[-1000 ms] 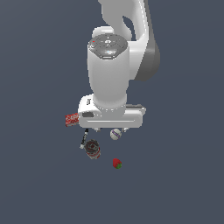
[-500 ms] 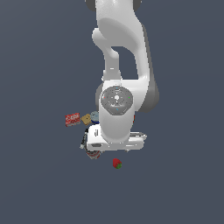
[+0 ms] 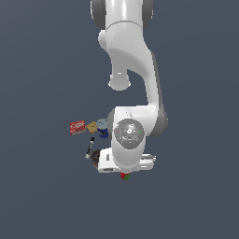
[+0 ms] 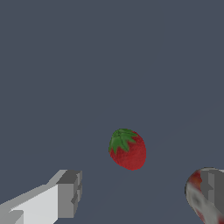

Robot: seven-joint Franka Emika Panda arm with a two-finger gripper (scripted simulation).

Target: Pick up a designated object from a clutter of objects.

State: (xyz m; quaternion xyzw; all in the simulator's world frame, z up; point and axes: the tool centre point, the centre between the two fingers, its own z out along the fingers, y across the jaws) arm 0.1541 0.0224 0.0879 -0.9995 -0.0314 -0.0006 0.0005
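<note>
The strawberry point(image 4: 127, 148), red with a green leafy top, lies on the grey floor in the wrist view, just ahead of the gap between my fingers. My gripper point(image 4: 140, 192) is open and empty, with one grey fingertip point(image 4: 69, 192) to one side and the other point(image 4: 215, 186) at the frame's edge. In the exterior view the hand point(image 3: 126, 161) hangs right over the strawberry point(image 3: 124, 176), of which a good part still shows. The rest of the clutter lies towards the exterior view's left.
A red flat box point(image 3: 77, 127), a tan square point(image 3: 92, 126), a blue can point(image 3: 102, 125), a black marker point(image 3: 89, 147) and a dark red can point(image 3: 95, 155) lie near the hand. A red-and-white mottled object point(image 4: 200, 199) sits by one fingertip.
The arm has bent down and the hand has dropped towards the floor, moving over the strawberry, which stood clear of the hand before. The objects have not moved.
</note>
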